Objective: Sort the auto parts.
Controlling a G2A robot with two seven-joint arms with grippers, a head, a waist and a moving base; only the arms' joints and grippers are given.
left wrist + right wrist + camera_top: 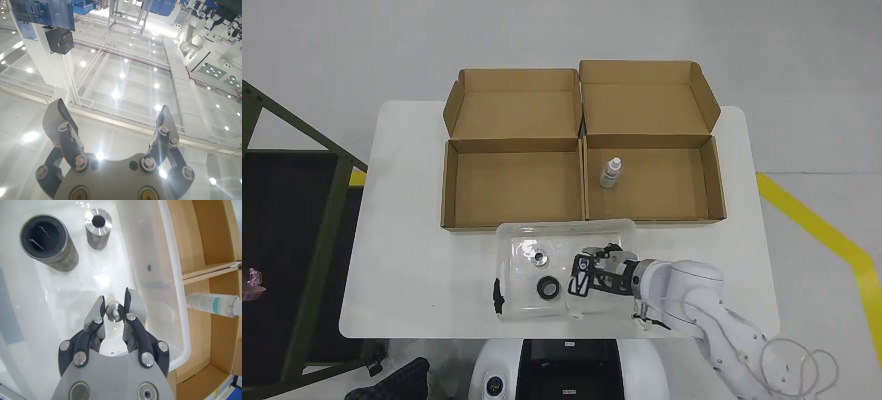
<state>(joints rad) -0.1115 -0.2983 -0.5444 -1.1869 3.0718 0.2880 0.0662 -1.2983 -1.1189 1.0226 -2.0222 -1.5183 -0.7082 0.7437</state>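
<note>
Inside the clear bin [171,256], right tool [114,296] pinching a small metal part [114,313], left tool [112,105] spread.

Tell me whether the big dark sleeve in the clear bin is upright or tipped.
Upright. The dark sleeve stands on end in the clear bin, open bore facing up; the top view shows a ring.

- I am finding the teal print on the label of the bottle [208,303] blurred and unreadable.
- I am making out no legible words on the hanging screen [41,13] or the poster [26,30] beneath it.
</note>
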